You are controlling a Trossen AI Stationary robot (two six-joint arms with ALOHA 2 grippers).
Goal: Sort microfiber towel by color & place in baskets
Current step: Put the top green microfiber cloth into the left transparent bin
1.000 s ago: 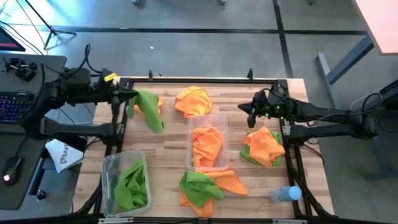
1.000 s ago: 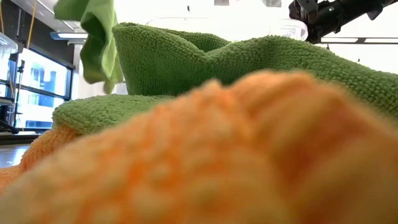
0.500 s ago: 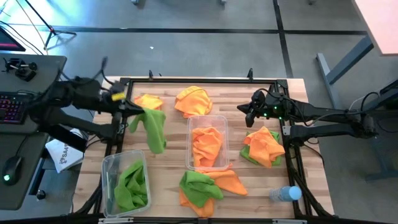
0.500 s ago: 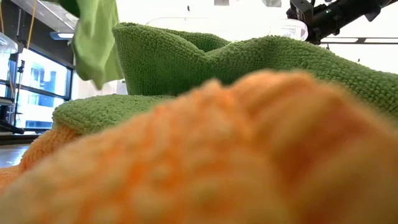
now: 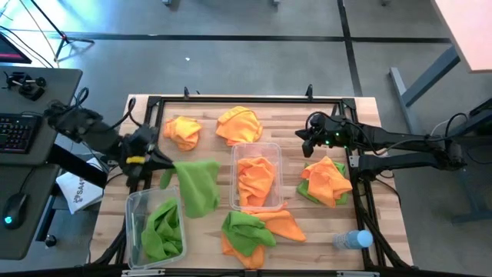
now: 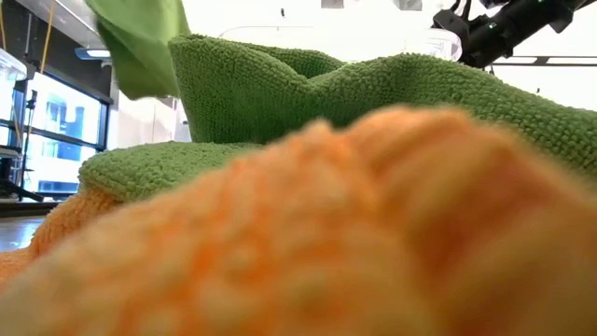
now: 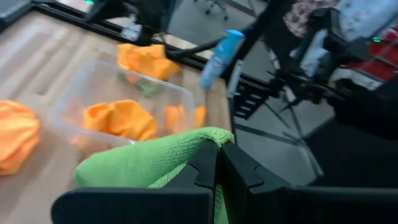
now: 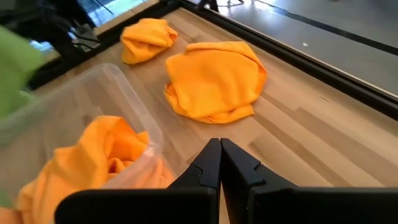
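High view: my left hand (image 5: 159, 160) is pinched shut on a green towel (image 5: 197, 185), which hangs over the worktop (image 5: 207, 158) near its left edge, between the two baskets. The left basket (image 5: 137, 208), at the near left corner, has green cloth (image 5: 164, 229) in it; the middle basket (image 5: 266, 148) has orange cloth (image 5: 256, 181). My right hand (image 5: 306, 137) is closed on nothing, hovering above the far right part of the worktop. Two orange towels (image 5: 239, 124) lie along the far edge, a mixed green and orange heap (image 5: 325, 181) sits by the right edge, and another mixed heap (image 5: 254, 230) lies at the near edge. A water bottle (image 5: 352, 240) lies at the near right corner.
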